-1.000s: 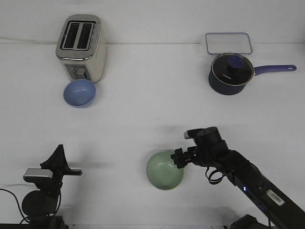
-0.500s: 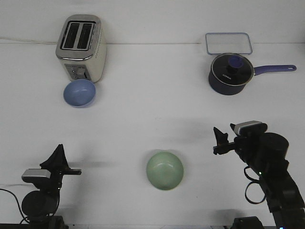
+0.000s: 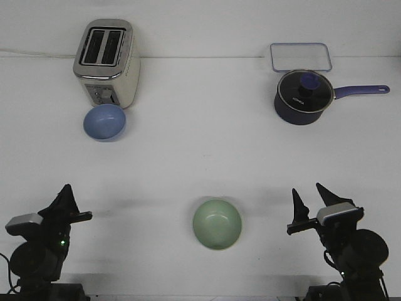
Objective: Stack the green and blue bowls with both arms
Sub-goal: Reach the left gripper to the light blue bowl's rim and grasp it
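Observation:
The pale green bowl (image 3: 217, 224) sits upright on the white table, near the front and a little right of centre. The light blue bowl (image 3: 104, 121) sits upright at the back left, right in front of the toaster. My right gripper (image 3: 311, 199) is open and empty at the front right, well clear of the green bowl. My left gripper (image 3: 67, 205) is at the front left, far from both bowls and holding nothing. Its fingers overlap from this angle, and it is shut.
A cream and steel toaster (image 3: 106, 63) stands at the back left, touching or nearly touching the blue bowl. A dark navy pot with a glass lid (image 3: 302, 94) and long handle stands at the back right. A clear rectangular tray (image 3: 300, 56) lies behind it.
My right gripper was at the green bowl's right rim, then let go and drew back to the front right. My left arm shifted slightly left and higher. The bowls stayed put.

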Controlling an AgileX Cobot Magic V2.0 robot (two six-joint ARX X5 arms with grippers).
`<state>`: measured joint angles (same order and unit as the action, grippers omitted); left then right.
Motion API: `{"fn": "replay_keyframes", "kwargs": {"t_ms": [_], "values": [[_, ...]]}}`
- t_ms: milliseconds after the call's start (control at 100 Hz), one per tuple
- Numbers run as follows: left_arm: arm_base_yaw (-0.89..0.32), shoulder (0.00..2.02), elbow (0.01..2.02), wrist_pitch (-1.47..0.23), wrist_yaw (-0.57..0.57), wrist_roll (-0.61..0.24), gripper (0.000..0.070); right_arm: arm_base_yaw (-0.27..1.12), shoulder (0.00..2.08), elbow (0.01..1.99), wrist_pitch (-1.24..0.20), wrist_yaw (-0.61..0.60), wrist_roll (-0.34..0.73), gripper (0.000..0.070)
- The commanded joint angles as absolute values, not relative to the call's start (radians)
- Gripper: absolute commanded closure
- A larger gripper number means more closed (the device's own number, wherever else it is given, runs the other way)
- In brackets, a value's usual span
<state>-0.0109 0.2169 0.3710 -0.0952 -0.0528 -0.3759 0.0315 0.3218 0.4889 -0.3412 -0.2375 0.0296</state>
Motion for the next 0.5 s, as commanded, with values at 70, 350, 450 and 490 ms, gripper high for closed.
{"fn": "replay_keyframes", "kwargs": {"t_ms": [70, 350, 450, 490], "values": [[-0.001, 0.492, 0.604, -0.217, -0.057, -0.289, 0.0687, 0.03, 0.309, 0.502, -0.336, -0.227, 0.026, 0.0303], [0.043, 1.06, 1.056, -0.442, -0.054, -0.195, 0.0383, 0.03, 0.308, 0.502, -0.326, -0.237, 0.034, 0.0302], [0.061, 1.203, 1.148, -0.451, -0.02, -0.191, 0.0063, 0.034, 0.308, 0.503, -0.322, -0.238, 0.036, 0.0302], [0.071, 1.255, 1.177, -0.451, 0.004, -0.191, 0.0051, 0.034, 0.308, 0.503, -0.321, -0.238, 0.037, 0.0302]]}}
